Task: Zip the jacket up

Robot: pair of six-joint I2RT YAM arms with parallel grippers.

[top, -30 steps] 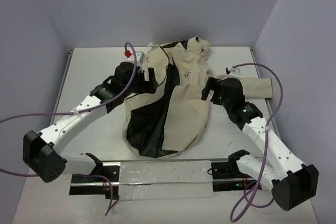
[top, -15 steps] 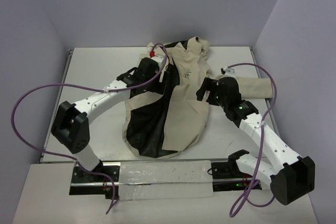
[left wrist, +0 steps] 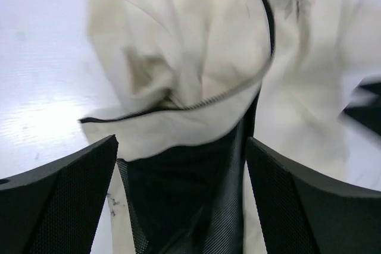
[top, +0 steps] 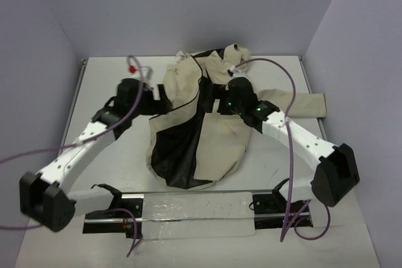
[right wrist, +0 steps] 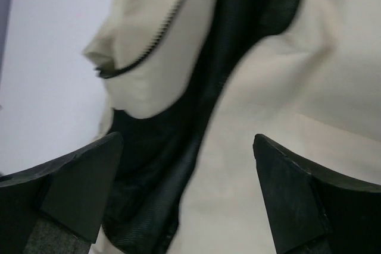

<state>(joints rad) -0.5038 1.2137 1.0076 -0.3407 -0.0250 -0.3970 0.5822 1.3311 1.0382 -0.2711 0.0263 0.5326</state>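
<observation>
Left wrist view: the left gripper (left wrist: 181,144) is seen with its jaws spread wide and nothing gripped, above the black lining (left wrist: 184,194) and the dark zipper edge (left wrist: 229,90) of the jacket (left wrist: 190,46). In the right wrist view the right gripper (right wrist: 187,141) is likewise shown open and empty over the lining, with cream fabric to the right. In the top view the jacket is laid unzipped at the middle of the table (top: 107,76), hood toward the top of the frame, one sleeve (top: 308,103) stretched to the right. A star-like logo (top: 224,86) is seen just above the right gripper. The left gripper is placed at the jacket's left edge.
</observation>
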